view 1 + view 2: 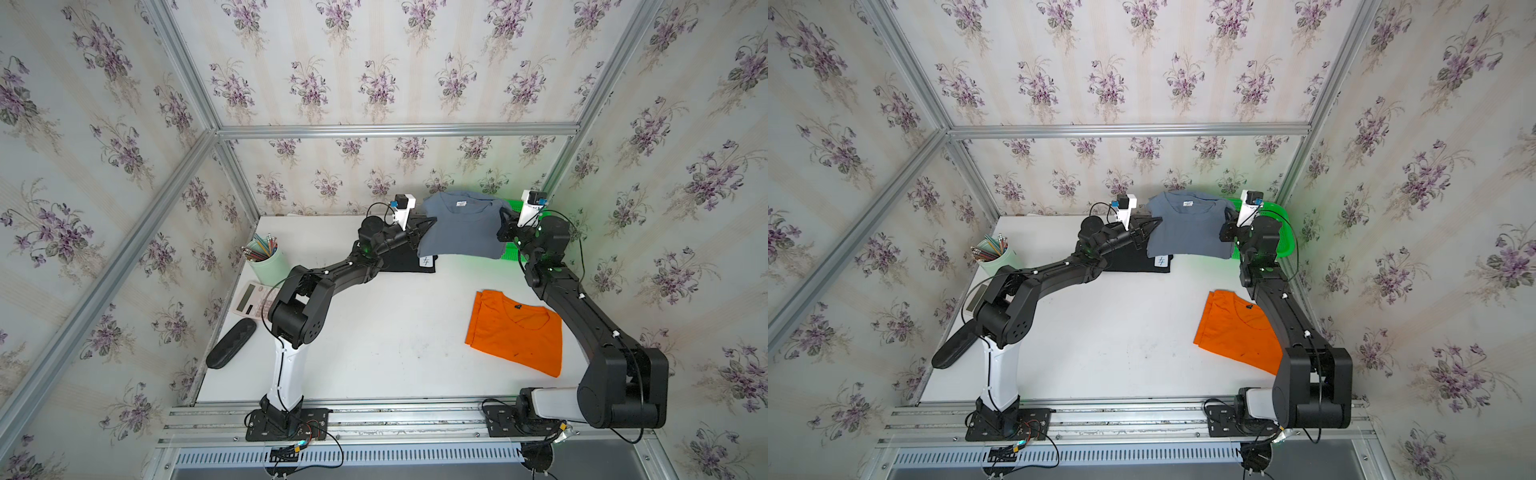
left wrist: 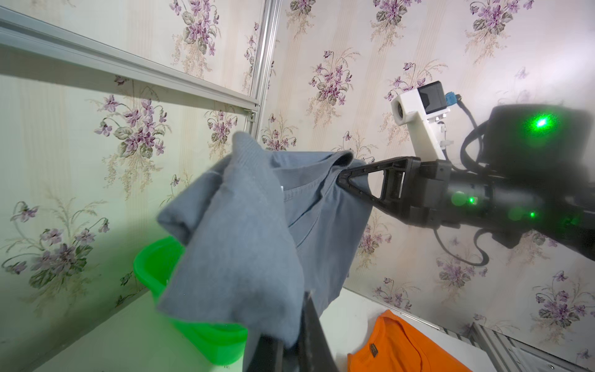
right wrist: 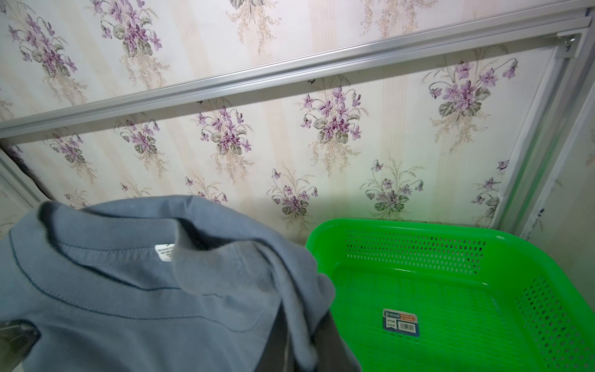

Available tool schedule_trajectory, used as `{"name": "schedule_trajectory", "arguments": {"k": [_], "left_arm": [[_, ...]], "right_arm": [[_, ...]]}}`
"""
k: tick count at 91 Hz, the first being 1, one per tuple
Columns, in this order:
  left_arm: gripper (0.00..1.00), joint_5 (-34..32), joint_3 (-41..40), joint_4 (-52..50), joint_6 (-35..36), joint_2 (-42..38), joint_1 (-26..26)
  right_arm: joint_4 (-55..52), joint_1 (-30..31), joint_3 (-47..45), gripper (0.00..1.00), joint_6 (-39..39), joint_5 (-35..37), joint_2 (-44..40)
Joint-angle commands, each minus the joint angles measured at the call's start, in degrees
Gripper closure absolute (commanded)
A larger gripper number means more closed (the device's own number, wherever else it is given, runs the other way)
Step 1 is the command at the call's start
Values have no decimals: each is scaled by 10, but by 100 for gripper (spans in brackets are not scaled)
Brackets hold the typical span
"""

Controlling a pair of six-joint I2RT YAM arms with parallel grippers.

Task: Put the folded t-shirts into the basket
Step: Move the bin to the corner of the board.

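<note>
I see one shirt (image 1: 459, 230) raised left of the basket (image 3: 418, 254), above a second shirt (image 1: 405, 264). A third shirt (image 1: 515, 336) lies nearer me.

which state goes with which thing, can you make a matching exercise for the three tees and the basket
1. slate grey-blue cloth t-shirt
2. black cloth t-shirt with white patch
3. bright orange V-neck cloth t-shirt
4. bright green perforated plastic basket

A. flat on the white table by the right arm
B. by the far wall, only a label showing inside
C. lifted, gripped by left claw and right claw
D. on the table, partly under the lifted shirt

Pairs: 1-C, 2-D, 3-A, 4-B
</note>
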Motion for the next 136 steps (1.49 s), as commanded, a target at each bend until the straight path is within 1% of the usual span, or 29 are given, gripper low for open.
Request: {"name": "schedule_trajectory", "arguments": {"k": [1,16,30,37,55,68,73,78,87,92,100,103,111,124,136], "left_arm": [[100,-19,48,-18,15,37,-13],[100,-45,132,-32,4,107,-27],[100,-83,223,-101,24,165,-48],[100,-95,272,-132,34,201,-58],[100,-136,377,-178,20,283,-69],[100,-167,402,-217,45,311,-77],[100,-191,401,-220,46,317,-79],[100,-200,398,-210,37,323,-79],[100,-217,390,-202,26,325,-79],[100,-245,376,-203,18,317,-80],[100,-325,326,-202,14,289,-88],[100,-345,303,-187,18,279,-92],[100,-375,251,-148,31,254,-101],[100,-415,179,-126,38,210,-113],[100,-472,81,-93,49,150,-124]], "right_arm": [[39,-14,10,100,12,17,10],[35,-56,19,100,13,-3,27],[21,-76,35,100,-8,3,51],[11,-78,49,100,-19,15,75],[-6,-78,84,100,-35,53,149],[-37,-78,102,100,-45,74,199],[-47,-78,103,100,-46,78,214],[-55,-78,103,100,-48,77,229],[-91,-78,121,100,-62,51,262],[-120,-77,138,100,-69,35,281],[-159,-75,163,100,-72,3,306],[-171,-72,171,100,-72,-6,315],[-203,-59,194,100,-84,-23,335],[-245,-33,219,100,-113,-53,363],[-254,-9,203,100,-127,-78,359]]}}
